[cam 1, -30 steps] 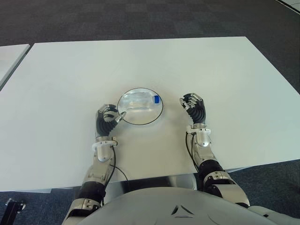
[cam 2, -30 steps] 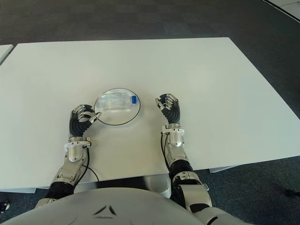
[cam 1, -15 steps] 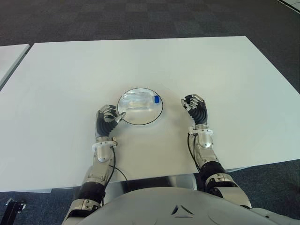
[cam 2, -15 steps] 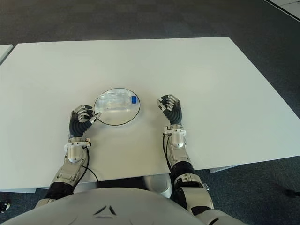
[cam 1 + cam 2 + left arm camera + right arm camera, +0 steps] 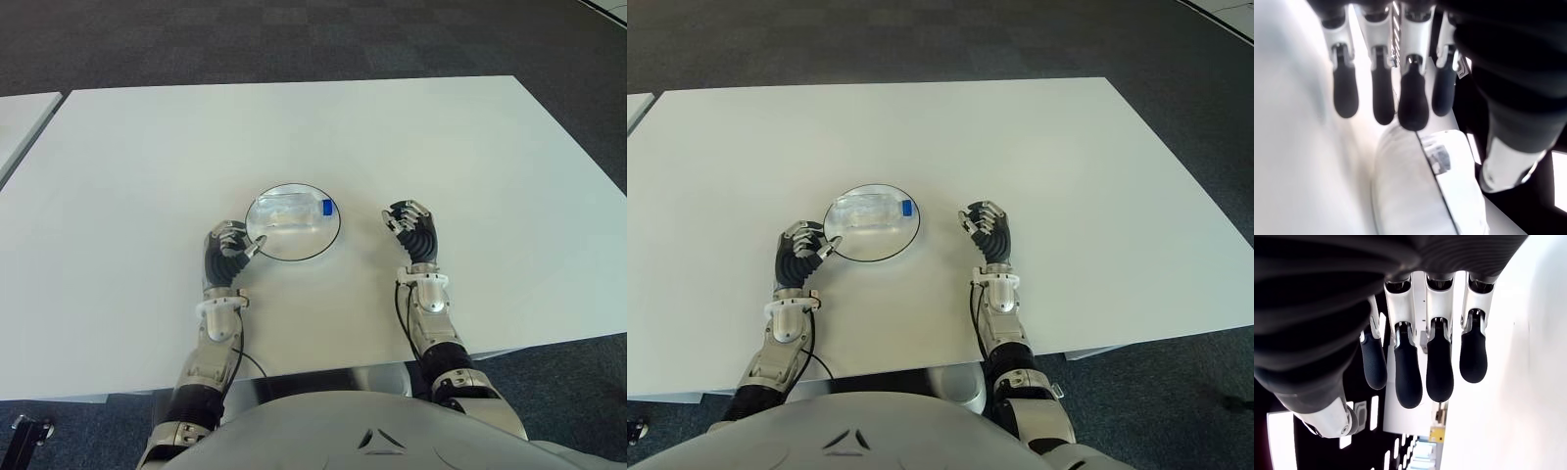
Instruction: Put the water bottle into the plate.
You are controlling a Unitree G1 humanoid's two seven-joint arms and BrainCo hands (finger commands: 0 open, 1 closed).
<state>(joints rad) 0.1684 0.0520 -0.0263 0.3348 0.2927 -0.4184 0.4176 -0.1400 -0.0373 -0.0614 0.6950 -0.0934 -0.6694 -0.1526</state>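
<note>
A broad white table (image 5: 470, 147) fills the scene, standing on a dark carpeted floor (image 5: 294, 39), with the edge of a second white surface (image 5: 20, 117) visible at the robot's far left. Near the table's middle sits a round plate (image 5: 315, 250) with a dark rim, and the clear water bottle (image 5: 294, 210) lies on its side inside the plate, its blue cap (image 5: 327, 207) pointing toward the robot's right. The left hand (image 5: 225, 253) shows just beside the plate's near-left rim, fingers loosely curled and holding nothing, the thumb tip reaching close to the rim; whether it touches cannot be told. Its wrist view shows four dark fingertips (image 5: 1411, 100) hanging free above the plate's edge. The right hand (image 5: 412, 231) shows to the right of the plate, apart from it, fingers (image 5: 1440, 367) likewise half-curled and empty.
</note>
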